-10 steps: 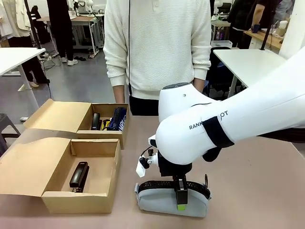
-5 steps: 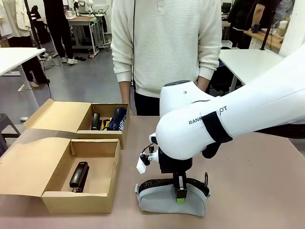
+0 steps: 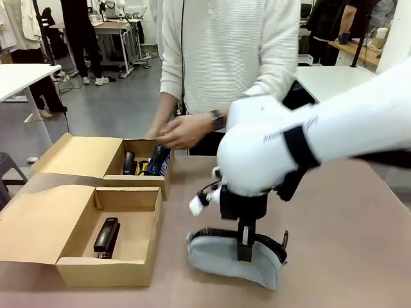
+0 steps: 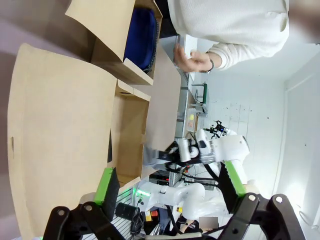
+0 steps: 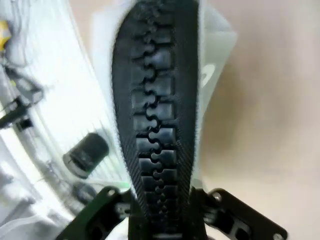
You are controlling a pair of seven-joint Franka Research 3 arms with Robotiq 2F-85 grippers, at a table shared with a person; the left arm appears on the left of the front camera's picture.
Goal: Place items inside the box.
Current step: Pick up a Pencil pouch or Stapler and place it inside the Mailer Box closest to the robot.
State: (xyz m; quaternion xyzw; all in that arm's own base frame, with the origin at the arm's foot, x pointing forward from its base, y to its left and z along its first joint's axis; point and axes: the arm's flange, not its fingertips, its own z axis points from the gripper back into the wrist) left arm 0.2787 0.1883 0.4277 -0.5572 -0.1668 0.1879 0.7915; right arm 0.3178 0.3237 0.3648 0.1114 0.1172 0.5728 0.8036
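Grip secured: the right gripper [image 3: 244, 249] is clamped on the black zipper ridge [image 5: 157, 125] of the pale grey pouch [image 3: 221, 262], directly beneath its fingers. Best to lift straight and level, then swing left to the open box [image 3: 106, 274], landing beside the stapler [image 3: 106, 235], clear of the person's hand [image 3: 183, 131] beyond.

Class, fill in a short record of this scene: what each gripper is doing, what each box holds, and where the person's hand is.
right gripper: shut from above on the black zipper band of the pale grey pouch
pale grey pouch: outside both boxes, to the right of the near box
left gripper: open, holding nothing
near box: black stapler lying inside
far box: navy pouch standing inside
person's hand: above the far box
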